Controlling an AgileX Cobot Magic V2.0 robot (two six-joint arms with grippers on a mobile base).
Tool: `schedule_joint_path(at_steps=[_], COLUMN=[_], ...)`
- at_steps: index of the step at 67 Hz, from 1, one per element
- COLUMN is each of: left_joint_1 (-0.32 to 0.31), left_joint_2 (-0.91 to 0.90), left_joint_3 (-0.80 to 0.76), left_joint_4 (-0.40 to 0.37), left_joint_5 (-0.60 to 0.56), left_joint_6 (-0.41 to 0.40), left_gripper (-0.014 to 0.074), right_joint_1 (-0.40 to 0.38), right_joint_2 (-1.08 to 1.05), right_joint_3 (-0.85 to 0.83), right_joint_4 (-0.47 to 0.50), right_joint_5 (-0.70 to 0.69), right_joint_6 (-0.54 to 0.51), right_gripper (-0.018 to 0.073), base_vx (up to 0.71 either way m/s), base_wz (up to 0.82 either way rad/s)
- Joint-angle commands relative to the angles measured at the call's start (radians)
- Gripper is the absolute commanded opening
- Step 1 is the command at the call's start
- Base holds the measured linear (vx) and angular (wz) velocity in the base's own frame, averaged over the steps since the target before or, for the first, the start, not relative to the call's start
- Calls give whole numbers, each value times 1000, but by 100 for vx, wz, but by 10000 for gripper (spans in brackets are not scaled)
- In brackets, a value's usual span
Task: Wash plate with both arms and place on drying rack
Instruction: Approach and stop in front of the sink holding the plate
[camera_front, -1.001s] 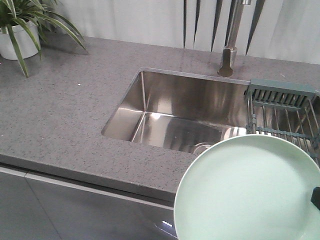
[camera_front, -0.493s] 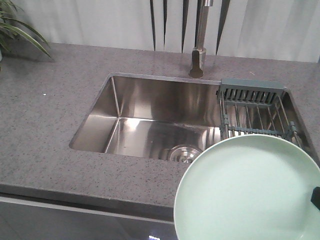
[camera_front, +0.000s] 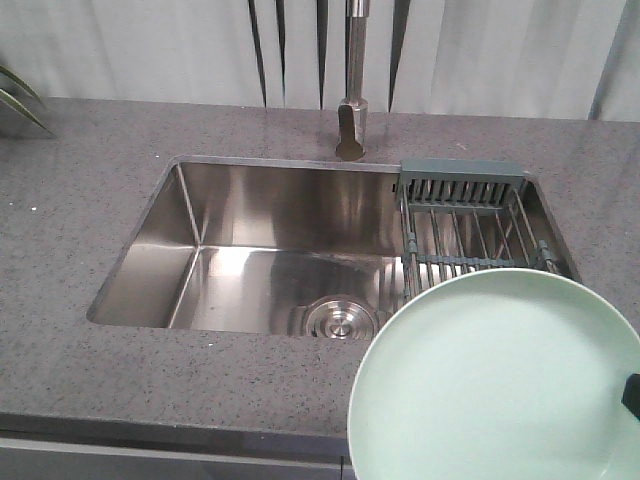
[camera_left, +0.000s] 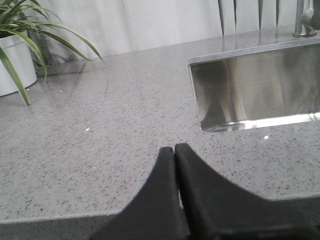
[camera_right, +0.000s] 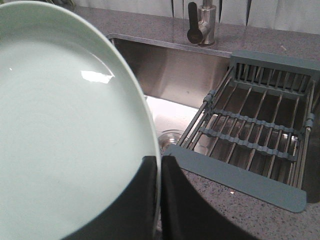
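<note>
The pale mint-green plate (camera_front: 495, 385) fills the lower right of the front view, held above the counter's front edge. It also fills the left of the right wrist view (camera_right: 65, 125). My right gripper (camera_right: 159, 165) is shut on the plate's rim; only a black tip (camera_front: 631, 396) shows in the front view. The drying rack (camera_front: 468, 225) spans the right end of the sink, and shows in the right wrist view (camera_right: 255, 132). My left gripper (camera_left: 174, 152) is shut and empty over the grey counter, left of the sink.
The steel sink (camera_front: 270, 250) has a round drain strainer (camera_front: 338, 322) and a faucet (camera_front: 352, 110) behind it. A potted plant (camera_left: 17, 55) stands at the far left of the speckled grey counter (camera_front: 70, 200). Curtains hang behind.
The front view has shifted right along the counter: sink, faucet and rack slid left in the frame and the plant nearly left view. The plate stays in the same place in the frame.
</note>
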Motion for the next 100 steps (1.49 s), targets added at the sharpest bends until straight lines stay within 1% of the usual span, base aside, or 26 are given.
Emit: schedule_joint_path(at_steps=[1,100], left_joint_1=[1,1], left_joint_2=[-15,-15], left_joint_3=[-22,-22], left_joint_4=[-5,-5], left_joint_5=[-69,-69], left_joint_6=[-12,-12], left_gripper=[-6,-6], right_joint_1=[-4,-4], right_joint_2=[11,11], right_joint_3=[-26,-26], right_joint_4=[24,24], right_joint_5=[-74,-74], right_joint_6=[-7,-7], right_gripper=[-4,-4], base_vx=[4,5], base_wz=[-8,-4])
